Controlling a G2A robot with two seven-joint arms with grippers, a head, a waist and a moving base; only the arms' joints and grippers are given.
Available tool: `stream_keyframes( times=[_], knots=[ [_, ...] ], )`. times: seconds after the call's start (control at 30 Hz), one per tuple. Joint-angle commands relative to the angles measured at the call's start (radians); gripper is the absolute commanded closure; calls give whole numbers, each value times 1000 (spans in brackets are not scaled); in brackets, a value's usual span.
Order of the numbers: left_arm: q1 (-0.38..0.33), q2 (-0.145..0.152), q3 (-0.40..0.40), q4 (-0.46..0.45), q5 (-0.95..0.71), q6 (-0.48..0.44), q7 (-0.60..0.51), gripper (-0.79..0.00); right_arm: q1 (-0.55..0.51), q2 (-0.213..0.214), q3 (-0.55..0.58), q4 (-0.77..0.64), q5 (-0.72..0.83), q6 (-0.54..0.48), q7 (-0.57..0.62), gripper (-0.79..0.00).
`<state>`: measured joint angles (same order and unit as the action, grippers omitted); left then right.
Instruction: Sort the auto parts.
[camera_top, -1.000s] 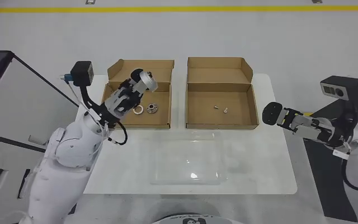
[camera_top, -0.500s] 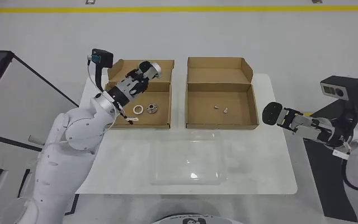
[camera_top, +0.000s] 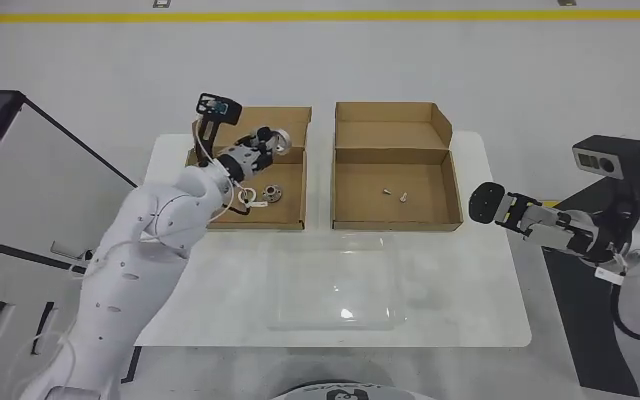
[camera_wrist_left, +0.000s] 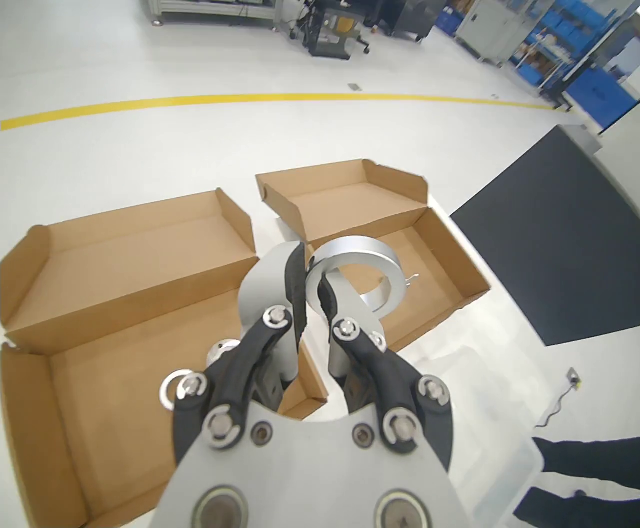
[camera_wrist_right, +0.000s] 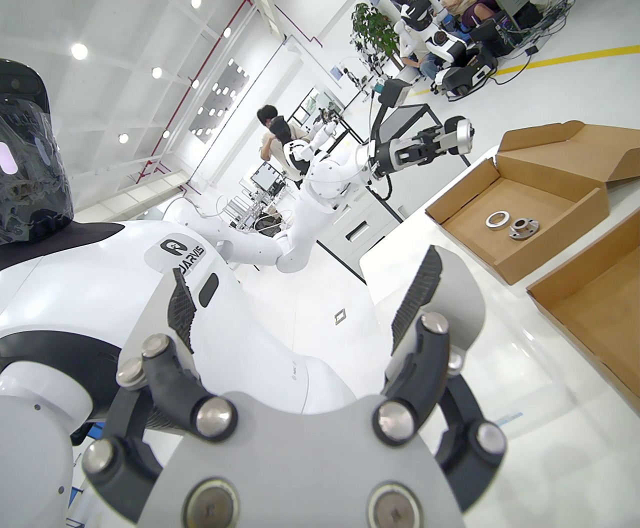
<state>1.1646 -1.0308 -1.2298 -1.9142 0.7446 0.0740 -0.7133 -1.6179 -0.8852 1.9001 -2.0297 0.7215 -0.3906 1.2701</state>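
My left gripper is shut on a large silver ring, held in the air above the back part of the left cardboard box. On that box's floor lie a silver flange and a flat ring. The right cardboard box holds two small bolts. My right gripper hangs past the table's right edge, open with nothing between its fingers. In the right wrist view the left gripper shows far off with the silver ring.
A clear plastic bin stands on the white table in front of both boxes. Both box lids stand open toward the far side. A dark mat covers the floor beyond the table's right edge.
The left arm has swung its wrist round toward the far side of the left box, carrying the silver ring slightly to the right. The right arm has kept still.
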Motion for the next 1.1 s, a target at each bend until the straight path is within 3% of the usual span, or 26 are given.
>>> stream_keyframes(
  times=[0.0, 0.43, 1.07],
  knots=[
    [-7, 1, 5, 16, 45, 6, -27, 0, 0, 0, 0, 0, 0, 0, 0, -785],
    [-46, 3, 45, 120, 265, -36, -158, 0, 0, 0, 0, 0, 0, 0, 0, -785],
    [-113, 0, 79, 339, 471, -154, -235, 0, 0, 0, 0, 0, 0, 0, 0, -785]
  ],
)
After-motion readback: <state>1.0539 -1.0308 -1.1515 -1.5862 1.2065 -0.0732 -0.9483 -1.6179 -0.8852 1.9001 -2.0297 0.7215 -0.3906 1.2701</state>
